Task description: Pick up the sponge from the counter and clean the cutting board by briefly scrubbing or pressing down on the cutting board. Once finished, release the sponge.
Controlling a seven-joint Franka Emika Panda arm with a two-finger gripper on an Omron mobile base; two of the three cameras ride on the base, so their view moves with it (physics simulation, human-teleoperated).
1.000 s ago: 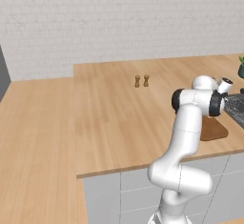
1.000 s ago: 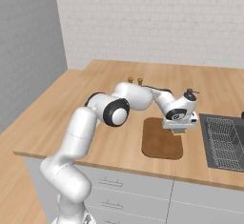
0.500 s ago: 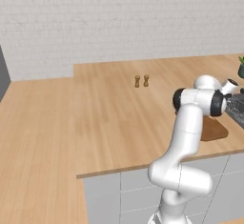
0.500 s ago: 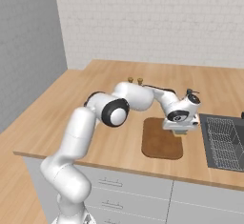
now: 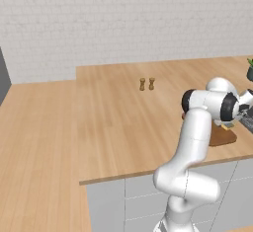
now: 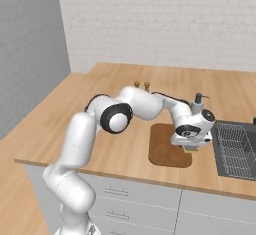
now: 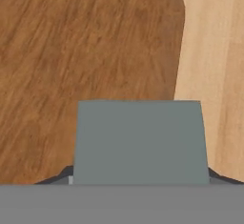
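Sponge (image 7: 140,142) hides gripper tips, part of cutting board (image 7: 86,51); board's far end cut off at top.

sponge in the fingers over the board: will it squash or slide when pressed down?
The sponge looks like a layered pad, grey over yellow, so it probably compresses rather than staying stiff. Small and thin, it's likely light. The cutting board looks smooth, so it may slide easily during scrubbing.

I can read no text, label, brand, number or sign anywhere in front of me. The cutting board (image 7: 95,51) under my hand shows bare wood grain, and the grey top of the sponge (image 7: 140,139) is plain. The counter (image 5: 113,122) carries no markings either.
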